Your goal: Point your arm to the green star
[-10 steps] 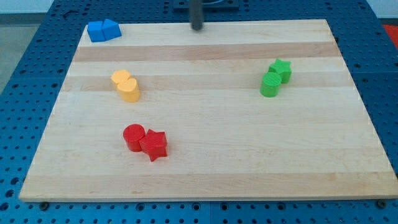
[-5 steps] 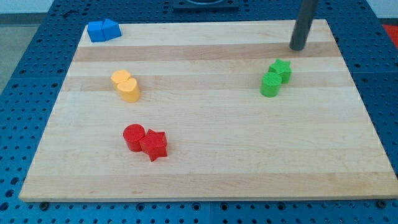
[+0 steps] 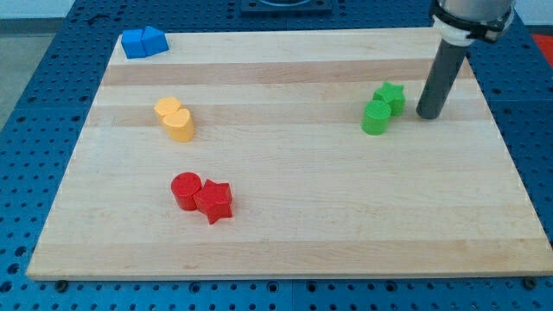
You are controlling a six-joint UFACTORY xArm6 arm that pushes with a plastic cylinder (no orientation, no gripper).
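The green star [image 3: 391,97] sits on the wooden board [image 3: 285,225] at the view's right, touching a green cylinder [image 3: 375,117] just below and left of it. My tip [image 3: 428,114] rests on the board just to the right of the green star, a small gap apart from it. The dark rod rises from the tip toward the view's top right.
A red cylinder [image 3: 186,190] and red star [image 3: 214,202] sit together at lower left. Two yellow blocks [image 3: 175,119] lie at the left. Two blue blocks [image 3: 143,41] sit at the board's top left corner. The board's right edge is near my tip.
My tip has moved from the board's top middle to the right and then down, ending beside the green star's right side. No block has moved.
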